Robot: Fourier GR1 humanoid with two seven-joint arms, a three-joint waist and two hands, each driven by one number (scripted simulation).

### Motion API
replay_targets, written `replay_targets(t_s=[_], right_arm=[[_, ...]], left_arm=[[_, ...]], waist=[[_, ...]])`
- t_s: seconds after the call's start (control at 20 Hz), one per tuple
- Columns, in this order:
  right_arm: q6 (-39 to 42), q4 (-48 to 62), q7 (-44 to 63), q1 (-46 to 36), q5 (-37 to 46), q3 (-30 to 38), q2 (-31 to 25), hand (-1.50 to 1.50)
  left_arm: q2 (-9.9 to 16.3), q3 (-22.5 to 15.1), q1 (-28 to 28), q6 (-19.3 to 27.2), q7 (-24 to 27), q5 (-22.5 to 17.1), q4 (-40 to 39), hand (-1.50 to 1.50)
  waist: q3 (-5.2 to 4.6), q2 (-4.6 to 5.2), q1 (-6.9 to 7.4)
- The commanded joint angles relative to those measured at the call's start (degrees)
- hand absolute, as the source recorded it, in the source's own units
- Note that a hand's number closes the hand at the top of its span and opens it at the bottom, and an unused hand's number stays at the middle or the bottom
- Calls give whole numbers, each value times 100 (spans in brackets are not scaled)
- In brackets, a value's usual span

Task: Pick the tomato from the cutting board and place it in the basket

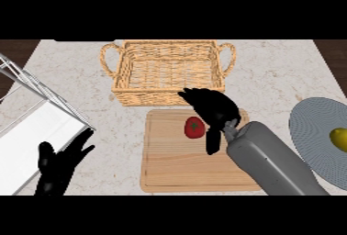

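Note:
A red tomato (194,128) with a green stem lies on the wooden cutting board (169,165), near its upper middle. My right hand (215,111) hovers just above and to the right of the tomato, fingers spread toward the basket and thumb hanging down beside the tomato; it holds nothing. The woven wicker basket (139,98) with two handles stands right behind the board. My left hand (59,161) rests open at the lower left, fingers up.
A white metal rack (41,98) slants across the left side of the counter. A grey plate (313,133) at the right edge carries a yellow fruit (339,138). Marble counter lies between the rack and the board.

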State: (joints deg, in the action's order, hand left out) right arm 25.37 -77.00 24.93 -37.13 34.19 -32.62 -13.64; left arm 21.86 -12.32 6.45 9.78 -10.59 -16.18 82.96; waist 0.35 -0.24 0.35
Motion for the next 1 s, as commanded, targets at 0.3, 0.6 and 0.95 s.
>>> replay_targets(t_s=[0.3, 0.6, 0.95], right_arm=[[-347, 923, -843, 37, 651, 188, 276, -150], [-196, 1073, -300, 173, 1045, -45, 674, -150], [-262, 1152, -532, 430, 1312, 16, 779, -150]], left_arm=[[-179, 115, 62, -84, -159, 213, -389, 0], [-82, 310, 66, -269, -173, 178, -425, 0], [-330, 290, -34, -206, -295, 338, -432, 0]], waist=[[-34, 36, 13], [-35, 32, 8], [-35, 30, -16]])
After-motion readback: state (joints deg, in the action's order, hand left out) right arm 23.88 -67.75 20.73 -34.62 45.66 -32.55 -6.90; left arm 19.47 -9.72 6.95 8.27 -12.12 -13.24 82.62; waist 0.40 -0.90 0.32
